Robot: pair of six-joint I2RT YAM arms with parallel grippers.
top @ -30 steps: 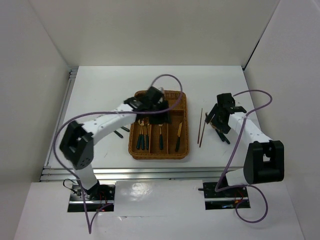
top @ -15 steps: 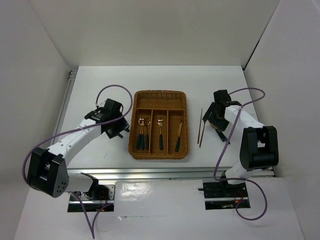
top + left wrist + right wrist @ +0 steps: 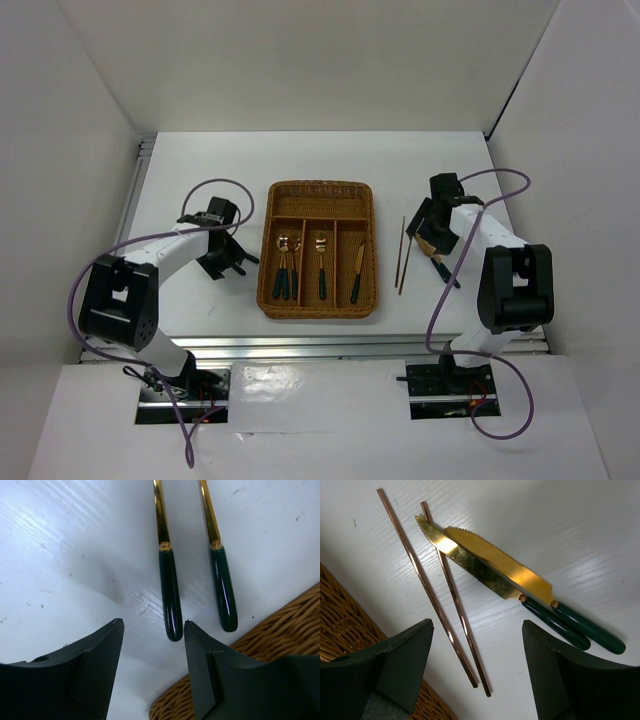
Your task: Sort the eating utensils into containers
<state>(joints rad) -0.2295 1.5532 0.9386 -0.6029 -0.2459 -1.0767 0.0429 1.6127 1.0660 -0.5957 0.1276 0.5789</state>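
White counter (image 3: 200, 180), bare walls. Just left of the wicker tray (image 3: 320, 313), the left hand (image 3: 154, 630) hangs apart and empty. Two teal-handled utensils (image 3: 170, 595) lie beyond it, handle ends nearest, long axes running away. Right of the tray, the right hand (image 3: 477, 627) gapes over knives (image 3: 495, 570) and chopsticks (image 3: 435, 605).

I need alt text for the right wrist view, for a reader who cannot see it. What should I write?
Two gold-bladed knives with dark green handles lie side by side on a white table beside two copper-coloured chopsticks, one knife tip crossing a chopstick. The right gripper is open and empty at the bottom, with a wicker tray at lower left.
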